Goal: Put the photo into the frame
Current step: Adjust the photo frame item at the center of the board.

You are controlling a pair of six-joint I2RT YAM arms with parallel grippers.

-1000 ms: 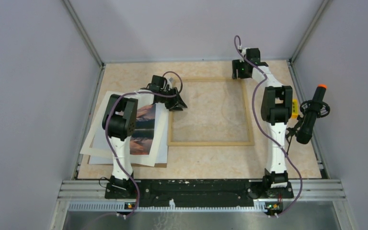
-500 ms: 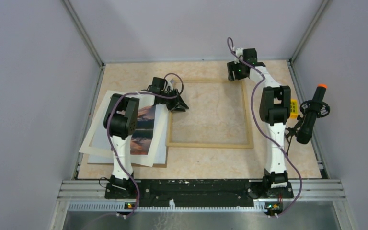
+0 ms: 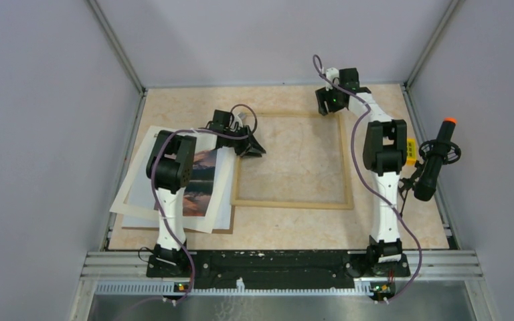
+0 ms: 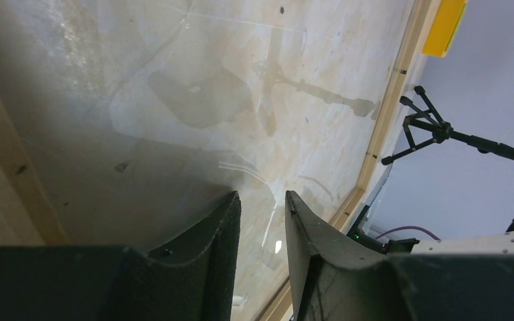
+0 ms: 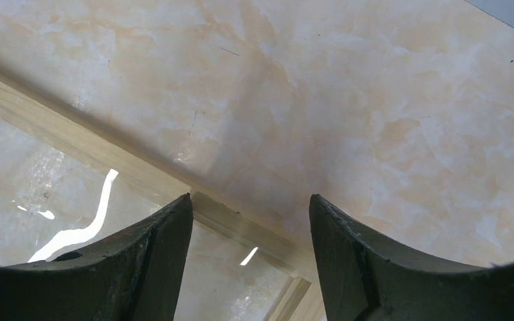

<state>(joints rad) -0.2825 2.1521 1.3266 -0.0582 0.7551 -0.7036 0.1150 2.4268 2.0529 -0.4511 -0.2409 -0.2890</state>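
Bright, even overhead light throughout, with soft shadows. Ahead of the left gripper [image 4: 261, 195], the glass pane [image 4: 194, 100] mirrors hazy arm silhouettes. White glare streaks lie ahead-left of the right gripper [image 5: 249, 200], whose fingers [image 5: 140, 261] look dark and soft-focused.

A large rectangular frame of thin light natural wood [image 3: 291, 202] lies flat, a clear reflective pane inside its moulding. The paper photo [image 3: 202, 175], an orange-pink and dark blue-grey landscape with white margin, lies flat just beside the frame's left rail, outside it and slightly skewed.
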